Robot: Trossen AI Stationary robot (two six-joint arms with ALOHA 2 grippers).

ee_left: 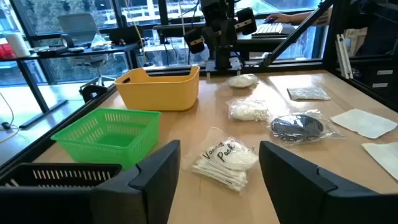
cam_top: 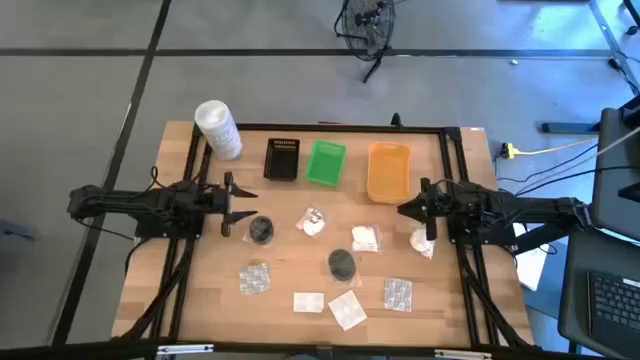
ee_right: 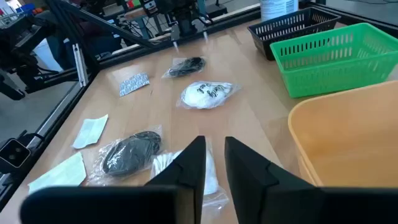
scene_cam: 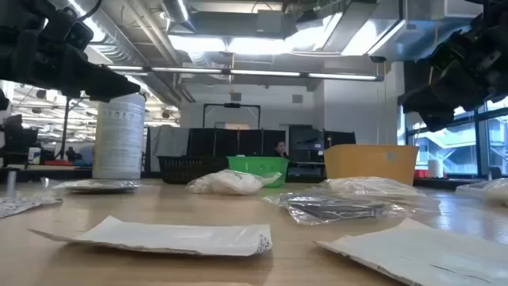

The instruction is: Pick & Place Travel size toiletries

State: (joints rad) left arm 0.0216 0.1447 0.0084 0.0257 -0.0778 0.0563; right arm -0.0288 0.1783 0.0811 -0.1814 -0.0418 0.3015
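Your left pincer [cam_top: 238,205] hangs half open and empty at the bench's [cam_top: 440,310] left side, beside a black pad [cam_top: 261,230]. Your right pincer [cam_top: 410,210] hovers at the right side with its fingers nearly together and nothing visibly between them. The toiletries lie loose across the middle and near half of the bench: a cotton-swab bundle [ee_left: 229,158], white bundles [cam_top: 366,239], a second black pad [cam_top: 342,263], blister packs [cam_top: 397,293] and flat sachets [cam_top: 346,308]. None sits in the black tray [cam_top: 283,158], green tray [cam_top: 325,163] or orange tray [cam_top: 388,171].

The risk from here: the crinkly wrappers are slick and the sachets lie flat, so a shallow pinch could slip off or skate an item away. One white bundle [cam_top: 422,242] seems to lie just under the right arm, though the overhead view half hides it; descending there could crush or drag it.

The left wrist view shows the swab bundle's printed wrap, which the overhead view blurs. The overhead view shows the tall white tub [cam_top: 217,128] standing close beside the black tray.
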